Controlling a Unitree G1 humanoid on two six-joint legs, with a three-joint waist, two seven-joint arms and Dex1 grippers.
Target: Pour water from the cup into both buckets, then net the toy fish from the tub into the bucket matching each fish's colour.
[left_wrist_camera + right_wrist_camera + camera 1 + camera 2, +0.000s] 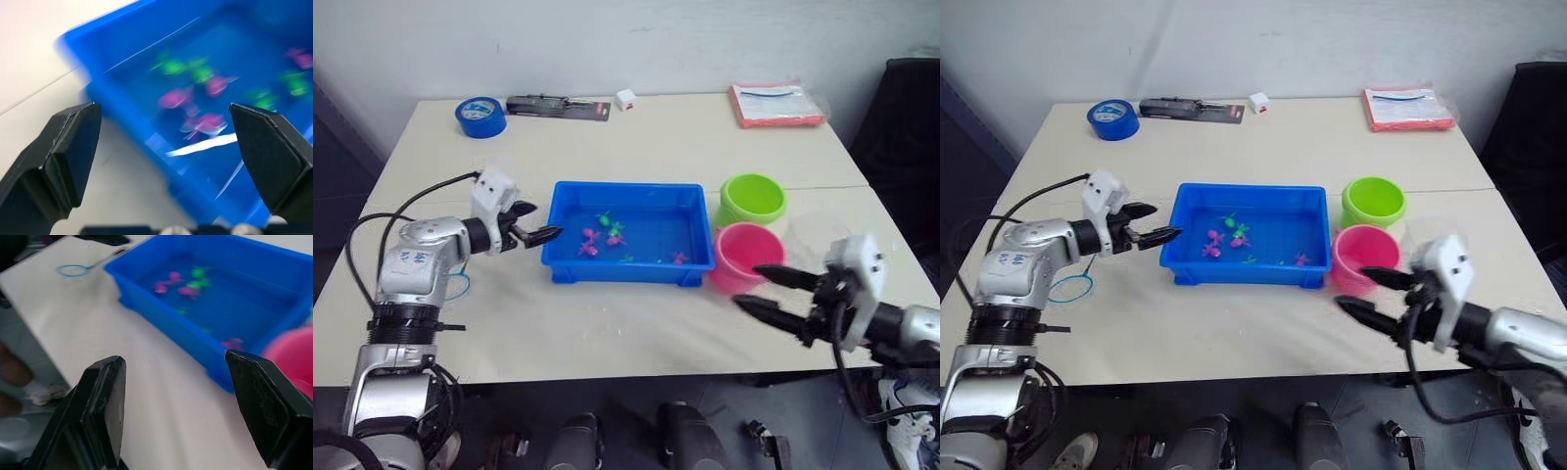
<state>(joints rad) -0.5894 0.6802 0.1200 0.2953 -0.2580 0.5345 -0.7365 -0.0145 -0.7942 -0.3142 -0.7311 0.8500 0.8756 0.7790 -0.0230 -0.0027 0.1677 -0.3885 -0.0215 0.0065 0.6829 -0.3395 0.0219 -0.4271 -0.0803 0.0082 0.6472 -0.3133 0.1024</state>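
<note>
The blue tub [566, 262] sits mid-table with water and several tiny pink and green toy fish [605, 235] in it. Just right of it stand the lime green bucket [752, 199] and, nearer me, the pink bucket [740, 257]. The clear cup [1422, 235] stands right of the pink bucket, faint and partly behind my right arm. The net [1070, 286] lies flat on the table left of the tub, beside my left arm. My left gripper [546, 220] hangs open at the tub's left wall. My right gripper [746, 284] is open and empty, in front of the pink bucket.
At the table's far edge lie a blue tape roll [480, 116], a black packaged tool [558, 106], a small white box [626, 99] and a red packet [775, 105]. A black chair [906, 127] stands off the right side.
</note>
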